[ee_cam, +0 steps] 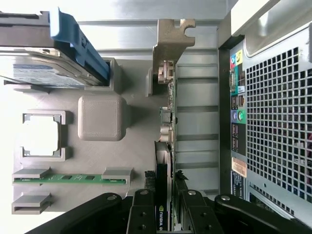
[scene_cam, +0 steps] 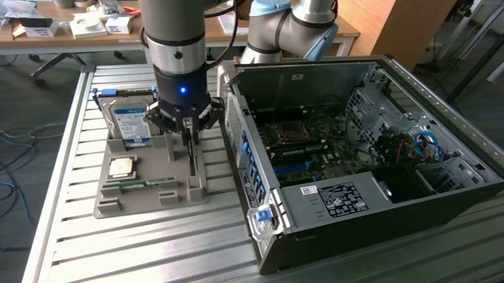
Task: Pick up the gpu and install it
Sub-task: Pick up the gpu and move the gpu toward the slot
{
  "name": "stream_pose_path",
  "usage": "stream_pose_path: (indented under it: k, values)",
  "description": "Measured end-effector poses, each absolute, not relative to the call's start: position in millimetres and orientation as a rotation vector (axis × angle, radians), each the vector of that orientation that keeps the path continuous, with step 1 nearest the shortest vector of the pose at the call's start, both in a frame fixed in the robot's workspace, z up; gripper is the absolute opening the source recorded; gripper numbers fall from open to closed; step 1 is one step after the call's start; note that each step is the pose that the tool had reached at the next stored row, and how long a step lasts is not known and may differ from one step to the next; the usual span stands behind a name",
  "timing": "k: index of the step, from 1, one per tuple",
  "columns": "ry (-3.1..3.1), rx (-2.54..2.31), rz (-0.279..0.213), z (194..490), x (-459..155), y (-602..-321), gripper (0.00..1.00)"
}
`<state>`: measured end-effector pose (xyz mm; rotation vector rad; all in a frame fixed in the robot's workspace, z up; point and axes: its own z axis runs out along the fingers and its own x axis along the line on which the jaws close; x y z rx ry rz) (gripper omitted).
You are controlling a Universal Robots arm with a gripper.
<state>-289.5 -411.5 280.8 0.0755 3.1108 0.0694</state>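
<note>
Arm's end effector (scene_cam: 187, 140) clasped the gpu (scene_cam: 193, 165), upright in a gray tray (scene_cam: 110, 203) on the slatted counter (scene_cam: 141, 247) | hard drive (scene_cam: 130, 121) alongside in tray | open computer case (scene_cam: 331, 197) stood at the exterior view's right

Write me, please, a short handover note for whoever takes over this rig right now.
Gripper: down over the grey tray, with a finger on each side of the gpu; it looks shut on the card.
Things: the gpu stands on edge in its tray slot, beside the open computer case. The hard drive, CPU and RAM stick sit in the same tray.
Done: the card is gripped.
Left: the gpu is not yet lifted out of the tray or installed in the case.
</note>
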Motion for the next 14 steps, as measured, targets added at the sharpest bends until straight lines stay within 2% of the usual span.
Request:
stream_pose_path:
  k: [14]
  values:
    - [3.111, 0.075, 0.069, 332, -289, -411, 0.26]
